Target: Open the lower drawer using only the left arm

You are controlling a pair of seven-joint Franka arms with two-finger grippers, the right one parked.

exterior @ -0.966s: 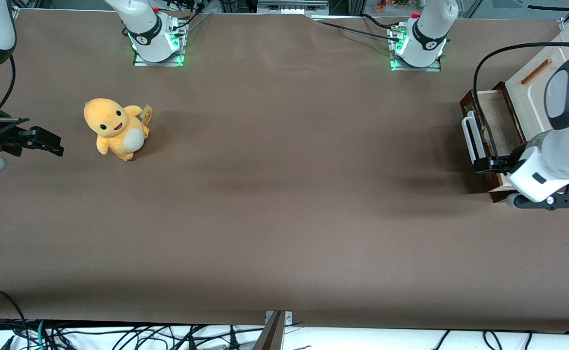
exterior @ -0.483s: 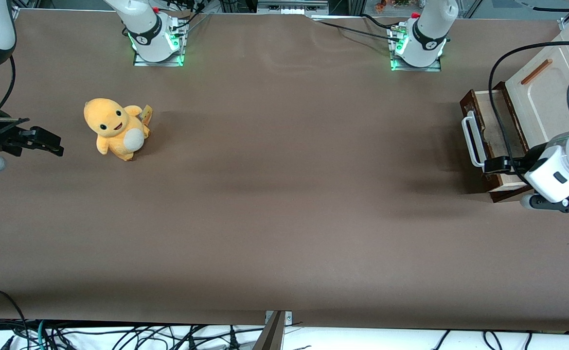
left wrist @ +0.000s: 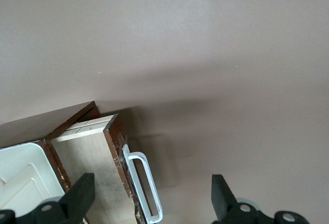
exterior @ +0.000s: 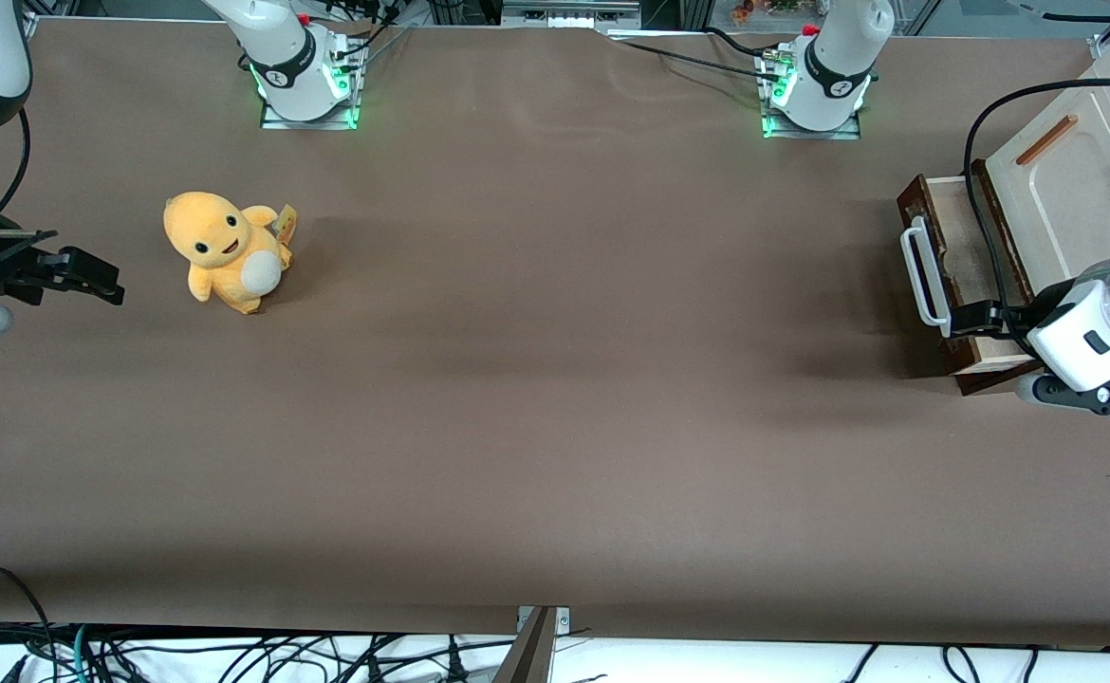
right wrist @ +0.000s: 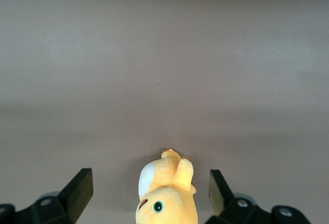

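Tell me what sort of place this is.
Probably a robotics lab bench: bolted arm bases with green lights, loose cables along the edge, and test props, a plush toy and the lower drawer, open, with the left arm's gripper open above it.

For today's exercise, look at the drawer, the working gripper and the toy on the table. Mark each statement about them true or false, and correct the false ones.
1. The lower drawer is pulled out, its pale inside showing. True.
2. The gripper is shut on the white bar handle. False: its fingers stand wide open, holding nothing, above the drawer's nearer end.
3. A yellow plush toy sits in the drawer. False: it sits on the table, toward the parked arm's end.
4. The cream panel above the drawer has an orange strip handle. True.
5. The drawer's front is dark brown. True.
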